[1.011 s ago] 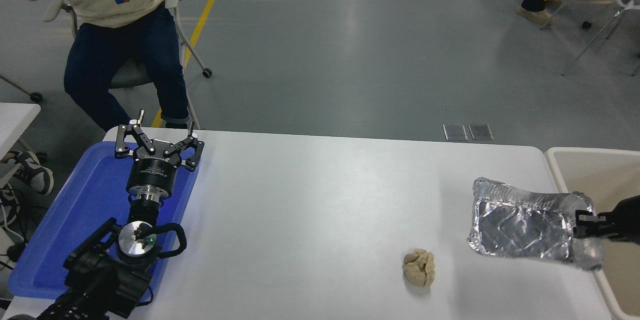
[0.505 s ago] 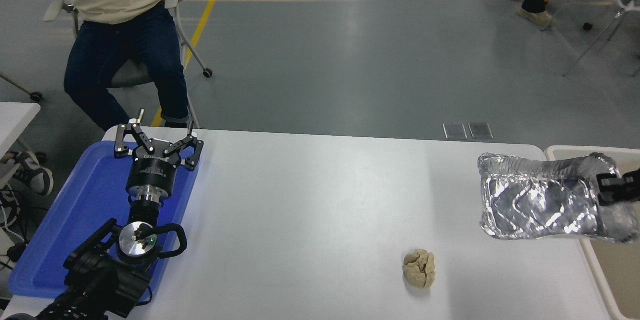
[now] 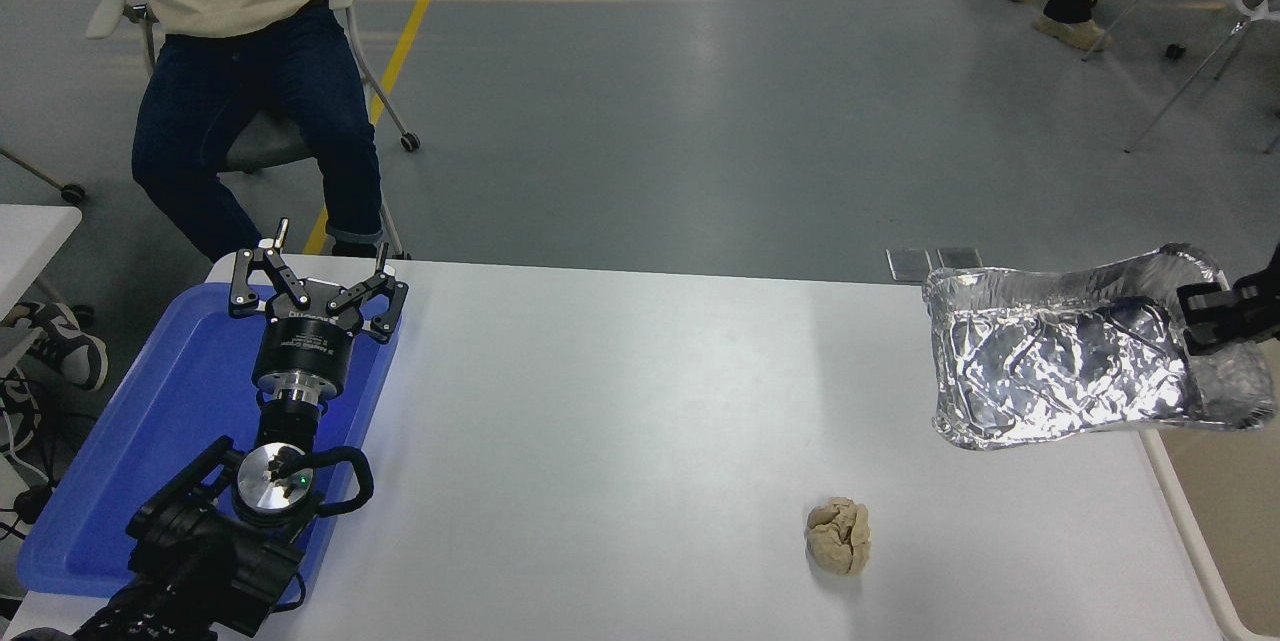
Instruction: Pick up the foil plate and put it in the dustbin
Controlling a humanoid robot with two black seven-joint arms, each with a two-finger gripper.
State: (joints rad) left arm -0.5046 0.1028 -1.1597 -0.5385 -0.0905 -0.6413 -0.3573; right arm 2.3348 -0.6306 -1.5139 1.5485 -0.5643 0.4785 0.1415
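The foil plate (image 3: 1060, 361), a shiny crumpled silver tray, hangs in the air above the table's right end, tilted with its inside toward the camera. My right gripper (image 3: 1200, 316) comes in from the right edge and is shut on the plate's right rim. The dustbin (image 3: 1175, 511) shows only as a cream rim and a strip of beige wall at the lower right edge, mostly hidden behind the plate. My left gripper (image 3: 318, 276) is open and parked over the blue tray at the left.
A small beige wrinkly lump (image 3: 838, 536) lies on the white table (image 3: 620, 401) near the front right. A flat blue tray (image 3: 150, 421) sits at the left end. A person sits on a chair (image 3: 250, 91) beyond the far left corner.
My right gripper has lifted the foil plate higher above the table and carried it a little farther back, tilting it more upright. The left arm has not moved.
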